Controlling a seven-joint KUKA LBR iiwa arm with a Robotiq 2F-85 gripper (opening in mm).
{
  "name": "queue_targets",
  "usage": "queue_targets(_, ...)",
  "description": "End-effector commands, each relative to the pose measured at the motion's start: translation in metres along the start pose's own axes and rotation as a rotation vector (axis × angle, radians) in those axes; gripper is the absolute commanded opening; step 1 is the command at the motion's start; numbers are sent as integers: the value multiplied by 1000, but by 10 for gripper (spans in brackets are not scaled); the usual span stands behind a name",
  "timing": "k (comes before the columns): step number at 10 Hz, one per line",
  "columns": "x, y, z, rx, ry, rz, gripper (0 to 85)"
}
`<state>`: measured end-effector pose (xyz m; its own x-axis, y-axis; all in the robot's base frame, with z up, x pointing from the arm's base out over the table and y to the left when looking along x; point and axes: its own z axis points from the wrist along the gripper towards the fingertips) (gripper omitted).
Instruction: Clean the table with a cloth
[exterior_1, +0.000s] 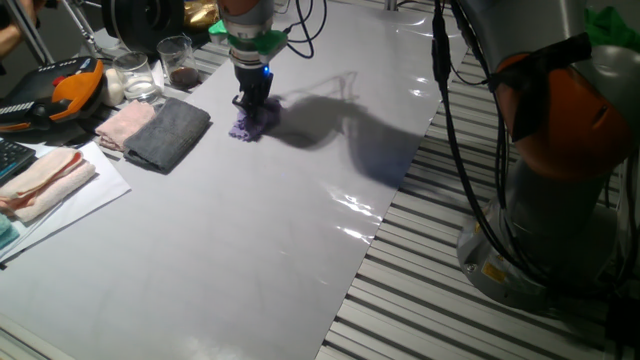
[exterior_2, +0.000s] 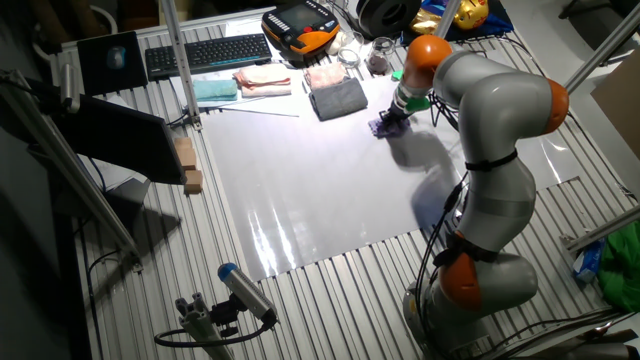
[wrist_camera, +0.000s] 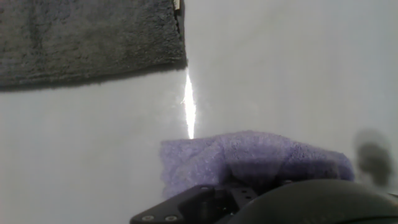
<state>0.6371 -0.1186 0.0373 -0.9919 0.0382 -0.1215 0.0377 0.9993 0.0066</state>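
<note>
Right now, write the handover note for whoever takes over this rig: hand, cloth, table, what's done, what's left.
Hand: down on the purple cloth, pressing it onto the table; whether the fingers are shut on it cannot be told.
Cloth: bunched under the hand at the far end of the table, just beside the dark grey folded cloth, apart from it.
Other items: pink folded cloths further along that edge.
Done: cloth is in contact with the surface.
Left: most of the tabletop lies toward the near end; no visible sign shows how much has been wiped.
</note>
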Motion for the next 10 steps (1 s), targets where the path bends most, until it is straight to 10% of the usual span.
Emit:
queue_targets(1, 0, 0, 1, 0, -3, 0, 0)
queue_targets(7, 2, -19, 5, 38, -26, -48, 0)
queue_targets(10, 6, -32, 0, 105, -23, -94, 0)
